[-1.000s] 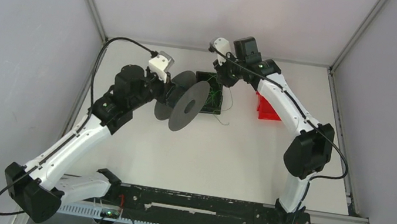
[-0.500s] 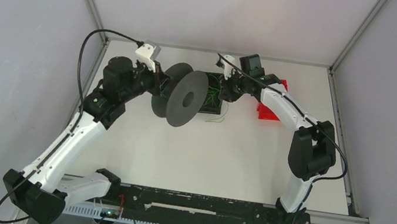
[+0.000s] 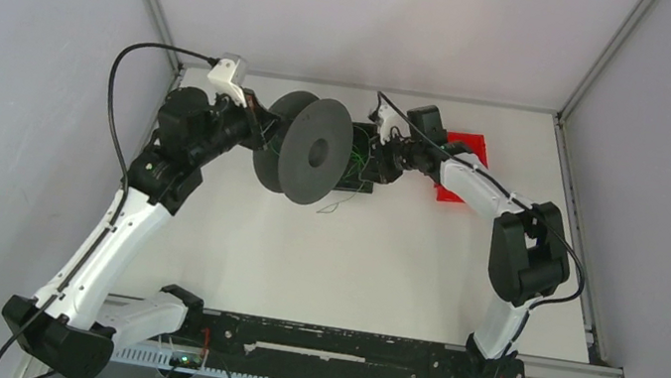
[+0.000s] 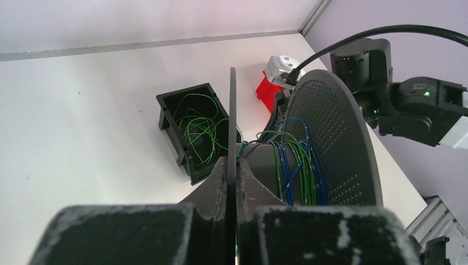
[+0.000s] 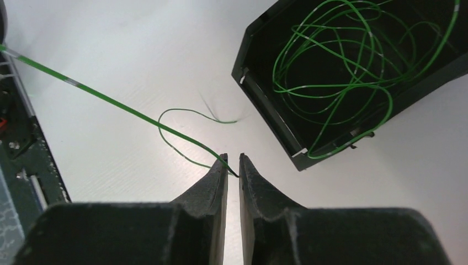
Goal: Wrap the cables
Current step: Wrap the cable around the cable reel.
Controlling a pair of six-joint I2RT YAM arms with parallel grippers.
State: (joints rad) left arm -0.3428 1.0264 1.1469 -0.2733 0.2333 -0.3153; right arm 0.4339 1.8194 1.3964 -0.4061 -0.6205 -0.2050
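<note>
1. Plainly saw the left gripper (image 4: 232, 165) clamped on the thin near flange of the spool (image 4: 331, 138), with the disc edge-on between both fingers and no gap on either side.
2. Noted the wound cables (image 4: 295, 171), blue and green turns, on the hub just beyond those jaws and to their right, between the gripped flange and the perforated far flange.
3. Spotted a black bin (image 4: 182, 91) ahead of the left jaws and a little to their left, standing on the white table (image 4: 83, 110) with loose green loops inside.
4. Made out a red container (image 4: 264, 88) farther ahead, past the bin, partly hidden behind the far flange.
5. Found the right gripper (image 5: 232, 165) almost fully closed, with only a slit between the fingers, pinching the green cable (image 5: 110, 99) at the very tips.
6. Traced that strand from the tips up and away to the left of the right jaws, running straight to the edge of the wrist view.
7. Saw a second thin green curl against the table just ahead of the right tips, but could not tell whether it belonged to the same strand.
8. Placed the bin ahead of the right jaws and to their right, with a tangle of green cable lying inside.
9. Confirmed from the top view that the spool sat between the two grippers, with the right jaws just beside its far flange.
</note>
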